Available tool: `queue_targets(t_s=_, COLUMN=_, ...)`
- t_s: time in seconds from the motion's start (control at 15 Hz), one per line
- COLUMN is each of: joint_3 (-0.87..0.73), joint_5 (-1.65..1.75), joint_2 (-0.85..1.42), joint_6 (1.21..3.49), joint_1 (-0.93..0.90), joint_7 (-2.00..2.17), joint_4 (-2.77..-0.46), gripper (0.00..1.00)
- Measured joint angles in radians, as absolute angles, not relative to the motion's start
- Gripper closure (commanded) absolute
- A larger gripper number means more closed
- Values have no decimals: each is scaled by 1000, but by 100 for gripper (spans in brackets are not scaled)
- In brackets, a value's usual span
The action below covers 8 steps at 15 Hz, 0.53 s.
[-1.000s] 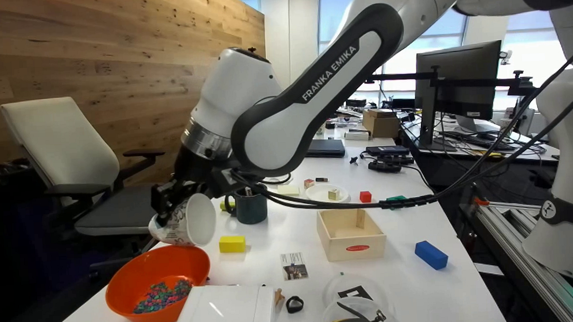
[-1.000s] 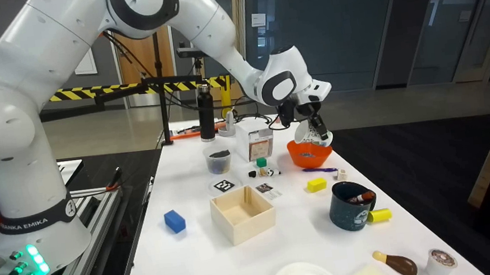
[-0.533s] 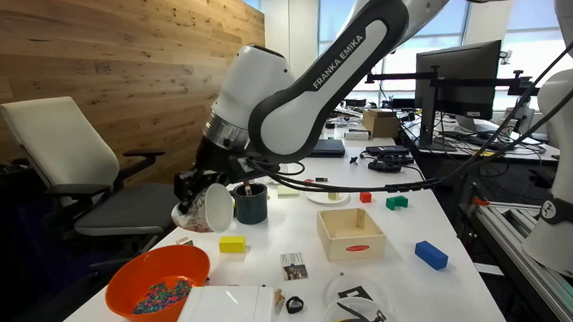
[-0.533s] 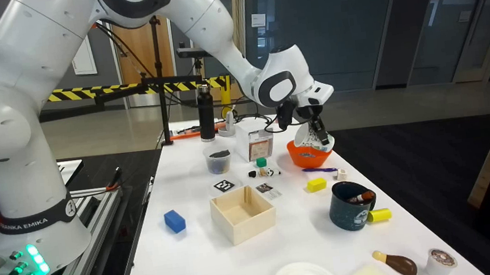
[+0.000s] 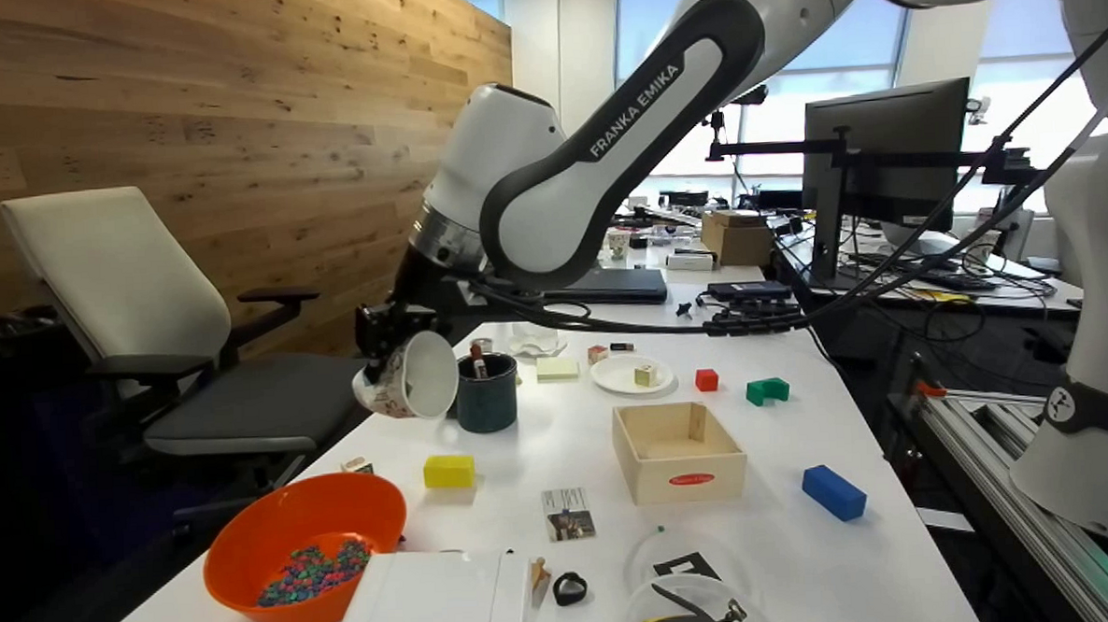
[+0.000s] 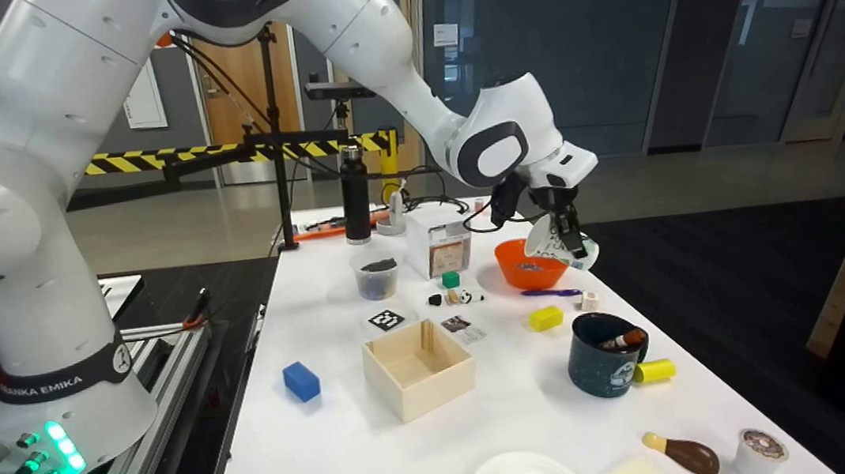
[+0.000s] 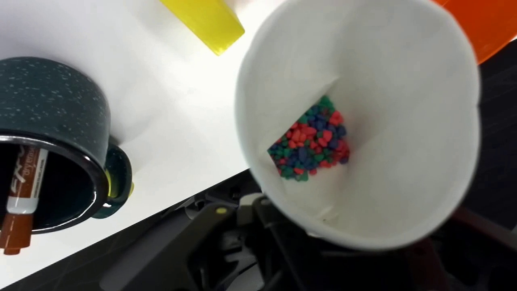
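My gripper (image 6: 570, 232) is shut on a white printed paper cup (image 5: 391, 390) and holds it tilted above the table, its mouth turned sideways. In the wrist view the cup (image 7: 404, 121) fills the right side, with red, blue and green pebbles (image 7: 311, 141) inside. The fingertips are hidden behind it there. An orange bowl (image 5: 255, 539) with pebbles (image 5: 313, 574) of like colours stands near the cup; its edge also shows in the wrist view (image 7: 490, 24). A dark green mug (image 5: 486, 403) stands close beside the cup, with a brown marker (image 7: 28, 173) in it.
A yellow block (image 5: 449, 472) lies between bowl and mug. A wooden box (image 5: 688, 481), a blue block (image 5: 834, 492), a white box (image 5: 436, 597) and a white plate (image 6: 528, 467) are on the table. A purple pen (image 6: 551, 293) lies by the bowl.
The gripper has carried the cup up and away from over the orange bowl toward the mug. The cup's mouth is turned slightly more upward. The pebbles in the bowl look the same.
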<state>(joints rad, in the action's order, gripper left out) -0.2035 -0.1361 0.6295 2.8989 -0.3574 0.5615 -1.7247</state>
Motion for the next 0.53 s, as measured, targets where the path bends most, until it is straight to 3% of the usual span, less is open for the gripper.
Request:
queue_targets(t_s=0.13, joint_3=-179, joint_5=-136, joint_2=621, joint_6=2887, joint_1=-334, joint_7=561, joint_4=-1724, gripper=80)
queue_targets(t_s=0.2, joint_3=-162, joint_5=-139, joint_2=617, joint_6=2875, joint_1=-320, joint_7=561, joint_4=-1723, gripper=55)
queue_targets(t_s=0.47, joint_3=-107, joint_5=-144, joint_2=604, joint_6=2834, joint_1=-274, joint_7=560, joint_4=-1715, gripper=55)
queue_targets(t_s=0.53, joint_3=-106, joint_5=-144, joint_2=602, joint_6=2832, joint_1=-273, joint_7=560, joint_4=-1715, gripper=80)
